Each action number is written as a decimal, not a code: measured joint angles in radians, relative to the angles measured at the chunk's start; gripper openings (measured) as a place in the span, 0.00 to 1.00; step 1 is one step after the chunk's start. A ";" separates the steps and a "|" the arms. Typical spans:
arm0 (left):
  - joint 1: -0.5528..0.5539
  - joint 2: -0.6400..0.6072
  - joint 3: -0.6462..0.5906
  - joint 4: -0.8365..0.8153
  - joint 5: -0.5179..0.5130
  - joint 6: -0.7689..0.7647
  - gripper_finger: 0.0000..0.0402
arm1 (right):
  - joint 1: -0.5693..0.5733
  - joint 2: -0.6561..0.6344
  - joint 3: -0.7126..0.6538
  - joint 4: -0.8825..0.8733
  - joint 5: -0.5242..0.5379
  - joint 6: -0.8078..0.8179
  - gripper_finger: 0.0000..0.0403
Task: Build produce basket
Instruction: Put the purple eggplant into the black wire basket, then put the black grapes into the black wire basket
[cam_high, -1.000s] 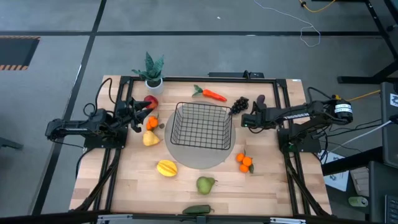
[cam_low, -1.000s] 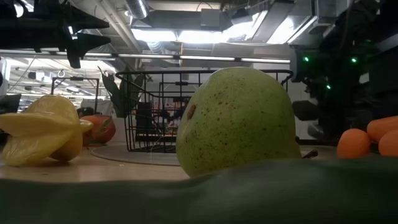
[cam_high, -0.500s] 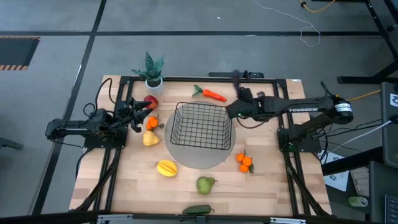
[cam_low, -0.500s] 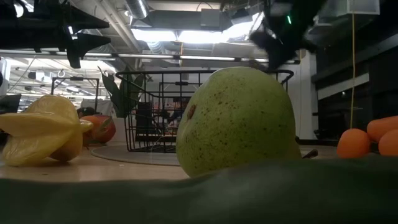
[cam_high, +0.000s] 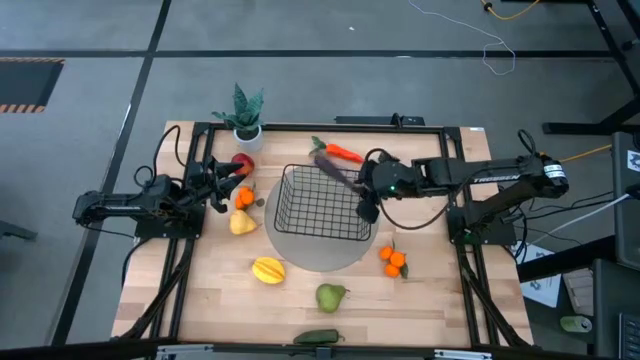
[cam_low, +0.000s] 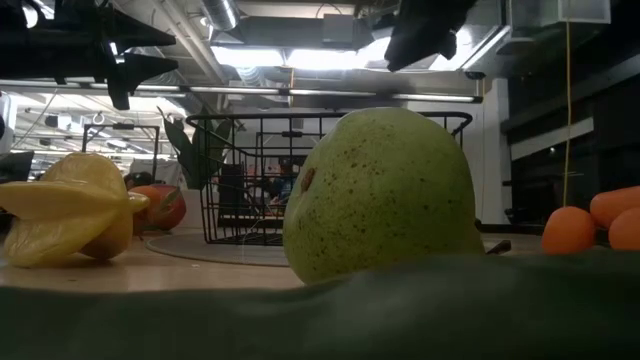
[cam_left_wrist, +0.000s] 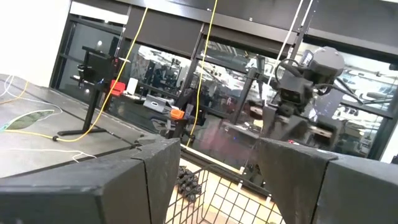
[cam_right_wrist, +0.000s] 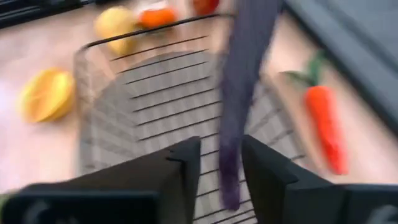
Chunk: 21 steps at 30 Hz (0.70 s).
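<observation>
The black wire basket (cam_high: 322, 203) stands on a grey disc (cam_high: 318, 256) mid-table. My right gripper (cam_high: 356, 186) hovers over the basket's far right corner, its fingers apart. A blurred purple eggplant (cam_right_wrist: 239, 93) reaches from between the fingers out over the basket (cam_right_wrist: 143, 93); it also shows in the high view (cam_high: 333, 171). My left gripper (cam_high: 222, 185) waits open at the table's left, beside a red apple (cam_high: 243, 163) and an orange fruit (cam_high: 244, 197). A carrot (cam_high: 340, 152) lies beyond the basket. My right gripper has the eggplant's near end (cam_right_wrist: 229, 180) between its two fingers, which slant down toward the table's left. A gap shows beside one finger (cam_right_wrist: 186, 163). The eggplant is blurred and clear of the basket. I cannot tell whether the fingers touch it.
A yellow fruit (cam_high: 242, 223), a star fruit (cam_high: 268, 270), a green pear (cam_high: 331, 296), three oranges (cam_high: 393, 260) and a dark green vegetable (cam_high: 318, 337) lie around the basket. A potted plant (cam_high: 245, 115) stands at the far left.
My right gripper has swung from the table's right side toward the left and risen. It has carried the eggplant from beside the grapes to above the basket's far right corner. The eggplant now points out over the basket.
</observation>
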 joint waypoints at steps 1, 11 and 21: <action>0.000 0.000 0.000 0.000 0.000 0.000 0.50 | 0.000 0.000 0.000 0.004 -0.038 0.000 0.32; -0.001 0.000 0.000 -0.101 0.028 -0.097 0.50 | 0.001 -0.002 0.000 -0.099 -0.064 0.112 0.42; -0.001 0.000 0.000 -0.198 0.032 -0.202 0.50 | -0.021 -0.005 0.000 -0.479 0.328 0.321 0.40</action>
